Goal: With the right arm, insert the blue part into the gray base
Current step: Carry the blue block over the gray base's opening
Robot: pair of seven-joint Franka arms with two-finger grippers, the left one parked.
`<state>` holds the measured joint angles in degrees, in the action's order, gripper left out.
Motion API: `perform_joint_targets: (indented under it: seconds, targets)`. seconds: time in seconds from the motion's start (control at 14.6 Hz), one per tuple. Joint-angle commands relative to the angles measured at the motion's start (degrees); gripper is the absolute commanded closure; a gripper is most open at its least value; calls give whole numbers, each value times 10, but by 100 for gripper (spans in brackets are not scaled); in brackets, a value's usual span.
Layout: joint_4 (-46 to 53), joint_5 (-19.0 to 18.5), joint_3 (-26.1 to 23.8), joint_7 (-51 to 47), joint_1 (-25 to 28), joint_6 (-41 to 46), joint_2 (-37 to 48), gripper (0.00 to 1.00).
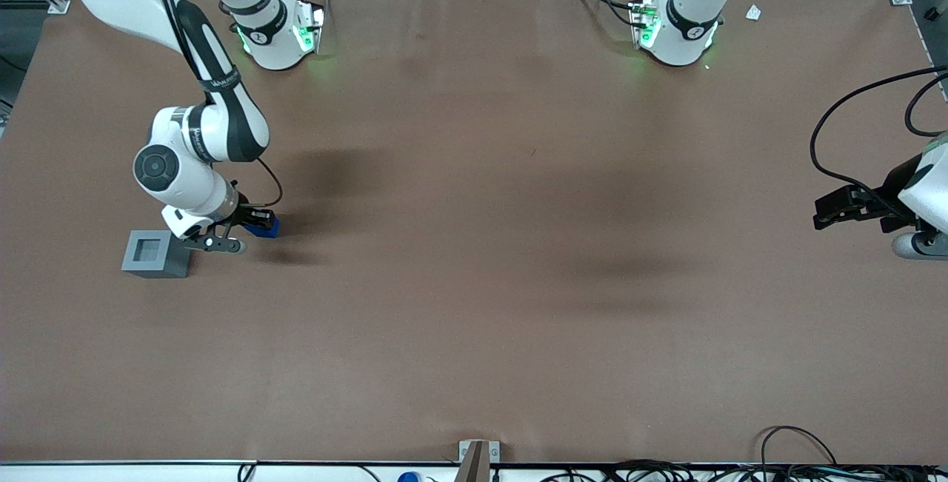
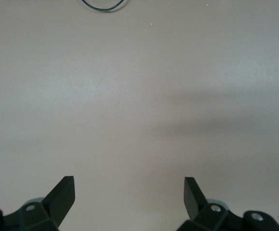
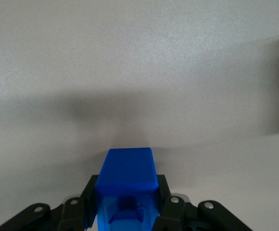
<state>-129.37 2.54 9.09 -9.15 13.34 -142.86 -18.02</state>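
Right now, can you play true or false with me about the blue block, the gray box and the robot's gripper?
1. The gripper is shut on the blue part. True.
2. The blue part already sits inside the gray base. False: it is in the gripper, beside the base, and the base's square socket is empty.
3. The gray base stands on the brown table at the working arm's end. True.
4. The gray base is lying on its side. False: its socket faces up.
5. The gripper is high above the middle of the table. False: it is low, close beside the gray base.
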Motion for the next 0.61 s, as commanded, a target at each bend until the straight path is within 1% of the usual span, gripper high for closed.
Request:
perform_joint_targets:
  seconds: [0.0, 0.07, 0.2, 0.27, 0.55]
  targets:
    - [-3, 1, 0, -7, -2, -1, 2, 91]
    - [-1, 1, 0, -7, -2, -1, 3, 95]
    - [19, 1, 4, -4, -7, 7, 3, 96]
    - [39, 1, 3, 0, -20, 21, 3, 96]
    - [154, 0, 3, 39, -67, 135, -10, 96]
